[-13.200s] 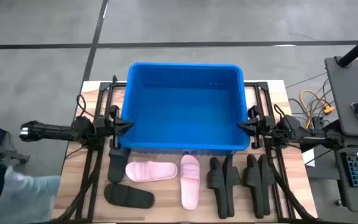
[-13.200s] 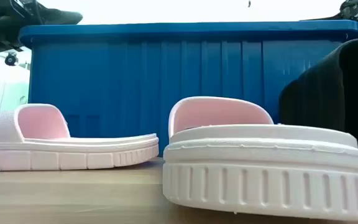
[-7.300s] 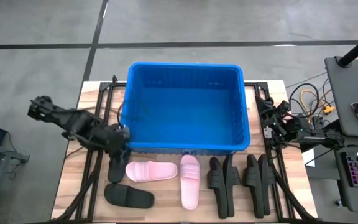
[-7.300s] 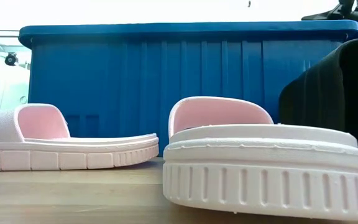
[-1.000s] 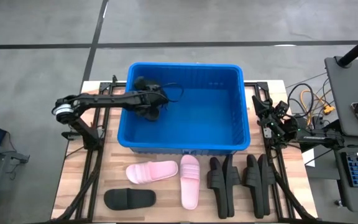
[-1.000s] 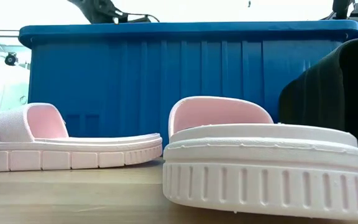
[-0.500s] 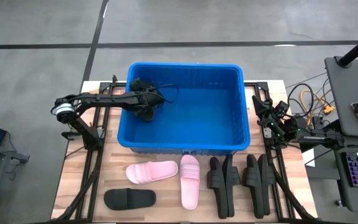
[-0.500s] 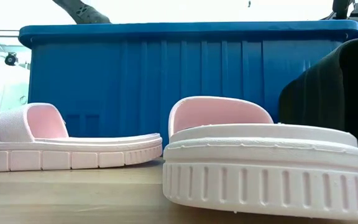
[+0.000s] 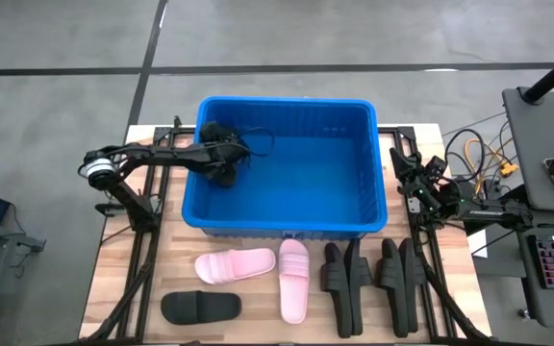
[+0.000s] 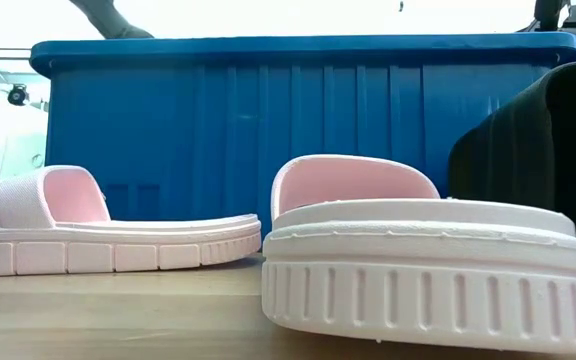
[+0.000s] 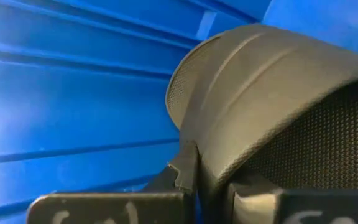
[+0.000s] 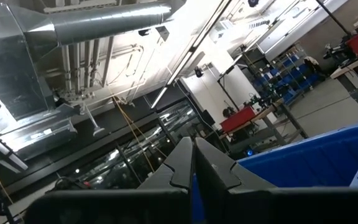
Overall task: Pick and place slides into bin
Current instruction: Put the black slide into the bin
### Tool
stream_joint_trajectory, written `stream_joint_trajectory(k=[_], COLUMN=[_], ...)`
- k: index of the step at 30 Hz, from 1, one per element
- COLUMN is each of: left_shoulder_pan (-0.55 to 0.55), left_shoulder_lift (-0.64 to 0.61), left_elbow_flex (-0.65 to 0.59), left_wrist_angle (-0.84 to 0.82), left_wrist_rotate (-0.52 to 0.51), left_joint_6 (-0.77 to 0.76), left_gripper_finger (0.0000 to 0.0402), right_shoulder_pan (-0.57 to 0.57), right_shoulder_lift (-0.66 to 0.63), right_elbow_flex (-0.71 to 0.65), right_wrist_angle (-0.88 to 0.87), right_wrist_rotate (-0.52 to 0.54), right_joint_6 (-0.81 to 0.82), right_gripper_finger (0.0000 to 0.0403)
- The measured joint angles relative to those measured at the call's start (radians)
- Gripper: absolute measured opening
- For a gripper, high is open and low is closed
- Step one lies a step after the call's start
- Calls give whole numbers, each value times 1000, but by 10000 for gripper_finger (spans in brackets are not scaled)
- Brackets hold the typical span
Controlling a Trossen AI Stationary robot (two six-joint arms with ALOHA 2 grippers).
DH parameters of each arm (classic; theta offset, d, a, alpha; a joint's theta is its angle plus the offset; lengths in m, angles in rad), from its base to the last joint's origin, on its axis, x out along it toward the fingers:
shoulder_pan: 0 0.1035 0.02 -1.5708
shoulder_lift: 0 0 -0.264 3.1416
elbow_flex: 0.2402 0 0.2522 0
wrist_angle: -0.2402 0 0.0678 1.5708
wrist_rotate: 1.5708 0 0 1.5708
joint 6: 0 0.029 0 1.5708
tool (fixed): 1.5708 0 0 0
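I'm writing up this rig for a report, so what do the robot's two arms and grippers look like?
Both are slim dark arms of jointed segments. The left arm has a pale round cap at its outer joint, with a looping thin black cable near the left gripper. The right gripper has two dark, flat, pointed fingers.

Blue bin (image 9: 359, 223) mostly open inside; left arm (image 9: 152, 154) across its left rim.
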Motion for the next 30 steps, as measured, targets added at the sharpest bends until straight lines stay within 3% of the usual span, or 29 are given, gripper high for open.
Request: stream_joint_trajectory(k=[7, 22, 26, 30], left_shoulder_pan=[23, 36, 37, 36], left_shoulder_lift=[0, 0, 0, -1], left_elbow_flex=[-1, 22, 22, 22], left_wrist_angle=[21, -39, -74, -98], left_wrist_rotate=[31, 223, 302, 314], left_joint_6=[3, 54, 56, 57], left_gripper_finger=[24, 247, 283, 302], right_shoulder_pan=[0, 0, 0, 0], right_shoulder_lift=[0, 0, 0, 0], right_elbow_flex=[0, 0, 0, 0], right_wrist_angle=[0, 0, 0, 0], right_wrist_rotate=[0, 0, 0, 0], right_joint_6=[0, 0, 1, 1], right_gripper_finger=[9, 9, 9, 9])
